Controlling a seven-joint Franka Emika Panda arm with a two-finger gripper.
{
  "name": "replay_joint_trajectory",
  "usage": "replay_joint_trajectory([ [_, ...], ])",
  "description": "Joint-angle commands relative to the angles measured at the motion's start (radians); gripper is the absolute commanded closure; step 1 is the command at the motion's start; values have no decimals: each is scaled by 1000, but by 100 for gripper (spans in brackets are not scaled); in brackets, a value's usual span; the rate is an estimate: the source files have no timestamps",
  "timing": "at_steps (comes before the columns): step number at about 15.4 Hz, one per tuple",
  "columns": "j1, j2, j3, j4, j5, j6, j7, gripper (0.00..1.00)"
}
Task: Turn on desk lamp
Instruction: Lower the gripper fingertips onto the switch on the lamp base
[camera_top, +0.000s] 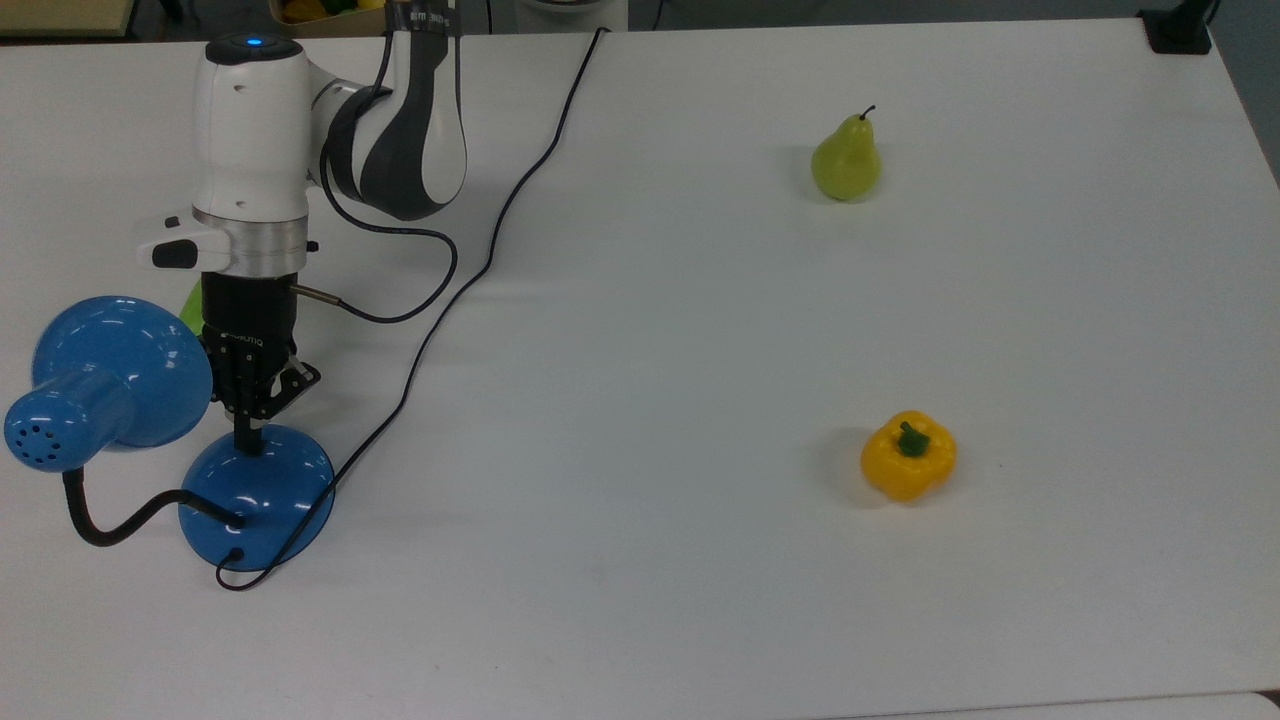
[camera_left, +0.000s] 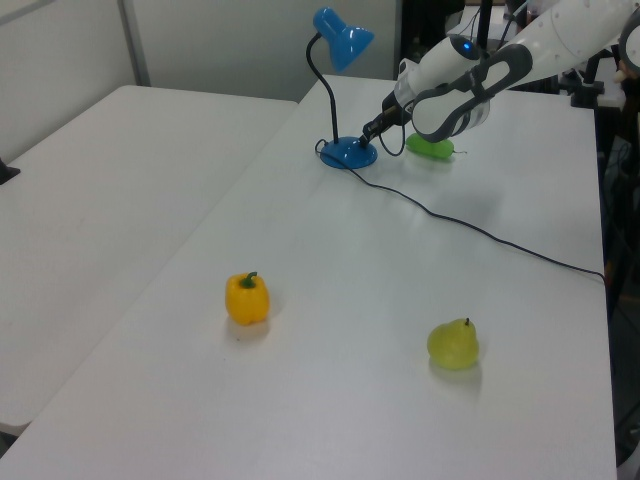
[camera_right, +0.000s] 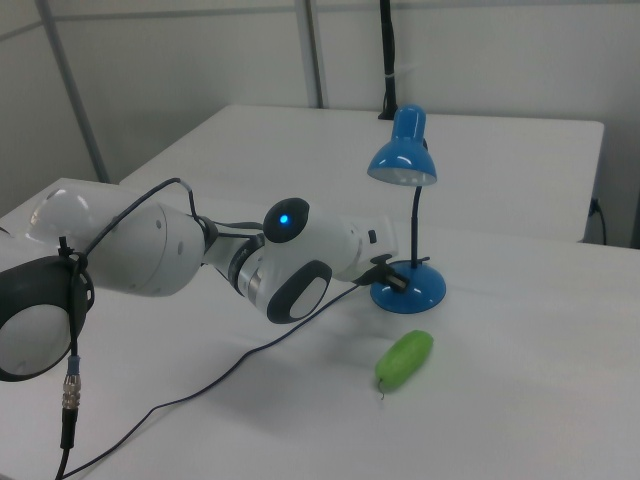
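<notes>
Desk lamp (camera_top: 255, 495) stands on the white tabletop (camera_top: 700, 350) near the top view's left edge. Its round blue dome base sits flat, and the black gooseneck (camera_top: 110, 520) leaves the base toward the top view's left and curves up to the blue cone shade (camera_top: 115, 372). In the right view the shade (camera_right: 402, 165) faces down over the base (camera_right: 408, 286). No glow is visible from the shade.

The gripper (camera_top: 244, 430) slants down toward the lamp base. Its fingers are pressed together into one narrow black tip, holding nothing. The tip meets the upper part of the dome base; whether it is on the switch cannot be told. In the left view the gripper (camera_left: 363, 137) comes in at a slant from the left view's right and its tip is at the base (camera_left: 348, 153).

Black cord (camera_top: 470, 280) runs from the base's near rim, loops once on the tabletop, then goes up across the tabletop to its far edge in the top view.

A green oblong fruit (camera_right: 405, 359) lies on the tabletop just beside the base in the right view; in the top view it is mostly hidden behind the arm (camera_top: 250, 150).

Green pear (camera_top: 846, 160) stands well apart toward the top view's right. Yellow bell pepper (camera_top: 908, 455) sits below it in the top view, also well apart from the lamp.
</notes>
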Motion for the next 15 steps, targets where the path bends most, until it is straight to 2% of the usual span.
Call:
replay_joint_trajectory([
  [1, -10, -1, 15, 6, 18, -2, -9, 100],
  [15, -5, 27, 13, 40, 13, -1, -15, 100],
])
